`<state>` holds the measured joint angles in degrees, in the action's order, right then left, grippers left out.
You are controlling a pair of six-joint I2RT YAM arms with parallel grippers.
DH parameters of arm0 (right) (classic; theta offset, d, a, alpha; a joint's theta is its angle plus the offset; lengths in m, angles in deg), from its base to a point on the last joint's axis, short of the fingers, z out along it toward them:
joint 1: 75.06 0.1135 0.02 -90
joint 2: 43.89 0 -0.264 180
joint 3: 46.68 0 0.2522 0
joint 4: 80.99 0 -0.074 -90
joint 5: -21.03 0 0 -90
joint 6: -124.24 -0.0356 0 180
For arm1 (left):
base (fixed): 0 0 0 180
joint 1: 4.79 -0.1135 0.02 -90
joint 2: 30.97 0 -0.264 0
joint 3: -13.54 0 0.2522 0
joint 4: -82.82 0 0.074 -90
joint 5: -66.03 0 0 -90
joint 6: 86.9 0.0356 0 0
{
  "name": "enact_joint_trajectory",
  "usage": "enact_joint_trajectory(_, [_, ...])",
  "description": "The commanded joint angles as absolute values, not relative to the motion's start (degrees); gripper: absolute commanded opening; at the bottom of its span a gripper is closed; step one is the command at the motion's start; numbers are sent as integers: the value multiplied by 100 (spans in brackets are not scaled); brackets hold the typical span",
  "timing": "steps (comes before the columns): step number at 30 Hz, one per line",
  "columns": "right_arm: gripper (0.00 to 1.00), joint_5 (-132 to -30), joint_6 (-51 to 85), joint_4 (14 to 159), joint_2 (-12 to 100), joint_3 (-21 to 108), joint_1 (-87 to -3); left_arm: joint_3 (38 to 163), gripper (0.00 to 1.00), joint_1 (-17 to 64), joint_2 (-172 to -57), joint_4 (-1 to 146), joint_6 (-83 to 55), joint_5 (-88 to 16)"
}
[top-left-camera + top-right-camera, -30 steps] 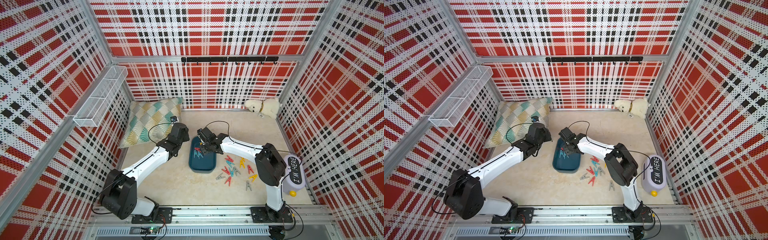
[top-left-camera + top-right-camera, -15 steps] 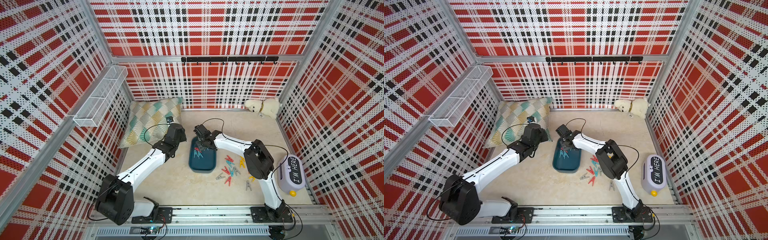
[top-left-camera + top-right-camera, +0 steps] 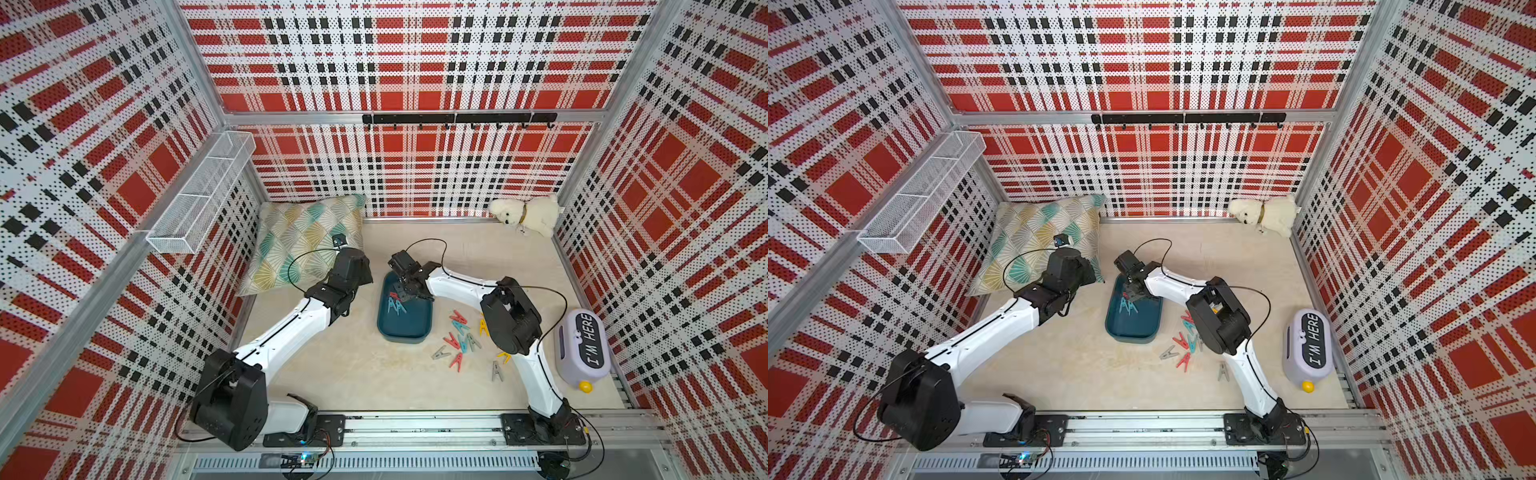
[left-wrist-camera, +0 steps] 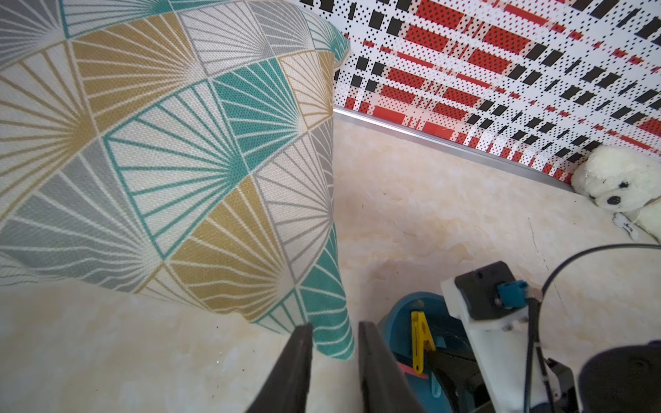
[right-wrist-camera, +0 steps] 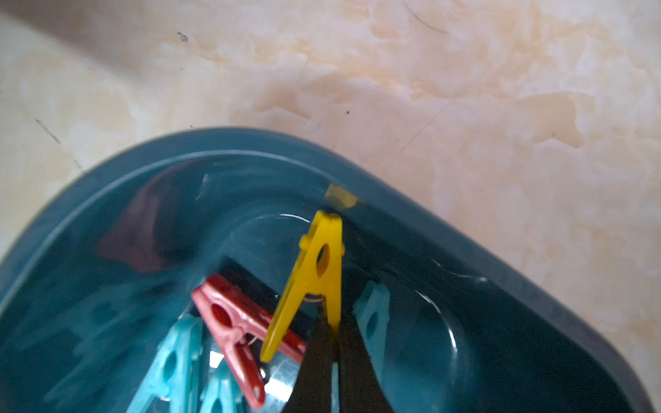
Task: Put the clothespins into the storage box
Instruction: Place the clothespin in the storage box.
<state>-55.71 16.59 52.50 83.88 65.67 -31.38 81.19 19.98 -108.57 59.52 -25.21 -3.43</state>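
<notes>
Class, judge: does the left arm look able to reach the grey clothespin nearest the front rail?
Probably not easily: the left gripper hangs by the pillow, and the storage box and right arm's elbow lie between it and the grey clothespin.

A shallow dark-teal plastic storage box [image 3: 409,326] is holding A-shaped plastic clothespins [image 3: 395,306], one yellow clothespin [image 5: 314,279] hanging tip-down; loose clothespins [image 3: 457,360] are lying scattered alongside.

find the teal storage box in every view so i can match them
In a top view: storage box left of the loose clothespins.
In a top view: box again beside them.
Left wrist: box past the pillow corner.
Right wrist: box close up, beneath the tool.
Shared landmark: right tool, shut on the yellow clothespin, over its far end.
</notes>
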Motion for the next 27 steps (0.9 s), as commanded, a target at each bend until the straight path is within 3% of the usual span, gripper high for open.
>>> enact_joint_trajectory(1, [7, -5539, 1662, 5216, 8616, 6675, -3173, 8056, 29, 1964, -10723, 5922, -2511, -366])
enact_joint_trajectory(15, [9, -5815, 1798, 4718, 8516, 6725, -3173, 8054, 29, 1964, -10743, 5925, -2515, -345])
enact_joint_trajectory(27, [22, -5939, 1694, 4798, 8312, 6732, -3173, 8043, 29, 1961, -10771, 5948, -2512, -376])
